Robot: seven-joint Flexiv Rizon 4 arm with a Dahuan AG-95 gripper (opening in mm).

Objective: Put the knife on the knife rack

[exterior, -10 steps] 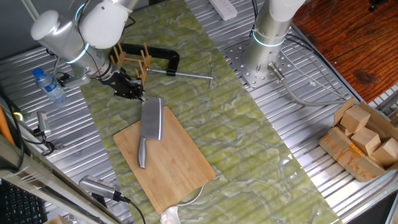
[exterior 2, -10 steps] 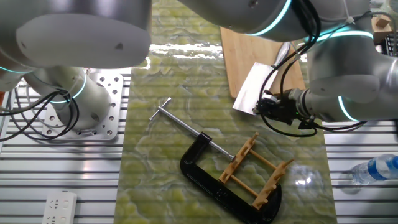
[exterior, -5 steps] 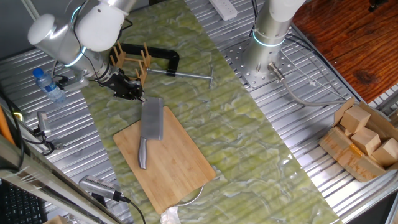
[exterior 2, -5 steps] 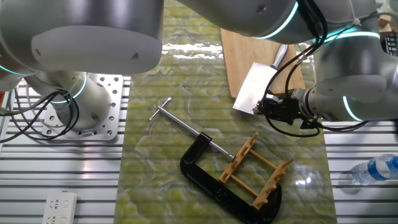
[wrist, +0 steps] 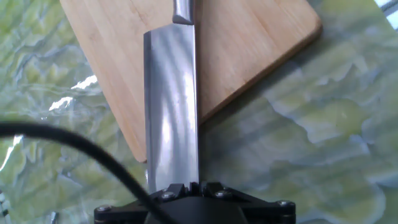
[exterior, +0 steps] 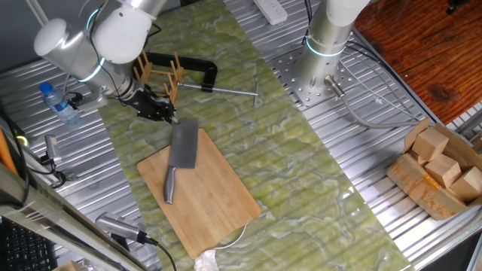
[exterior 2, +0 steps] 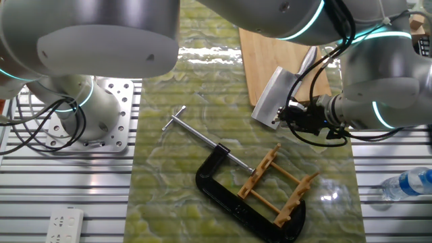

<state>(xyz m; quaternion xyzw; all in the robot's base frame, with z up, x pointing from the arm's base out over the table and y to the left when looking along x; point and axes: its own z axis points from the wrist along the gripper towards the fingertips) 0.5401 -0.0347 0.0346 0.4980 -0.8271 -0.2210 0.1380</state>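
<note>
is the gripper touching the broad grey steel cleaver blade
Touching. In the hand view the end of the broad grey steel cleaver runs straight into the gripper, with no gap; the other fixed view also shows that edge raised.

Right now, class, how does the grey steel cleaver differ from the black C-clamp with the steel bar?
The grey steel cleaver is flat and broad; the black C-clamp is a thick open hook. The cleaver lies partly on the bamboo cutting board, its blade end at the gripper; the clamp rests on the green mat. Both have slim steel parts.

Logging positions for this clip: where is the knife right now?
The knife lies mostly on the bamboo cutting board, its blade end gripped by the gripper, just short of the knife rack.
</note>
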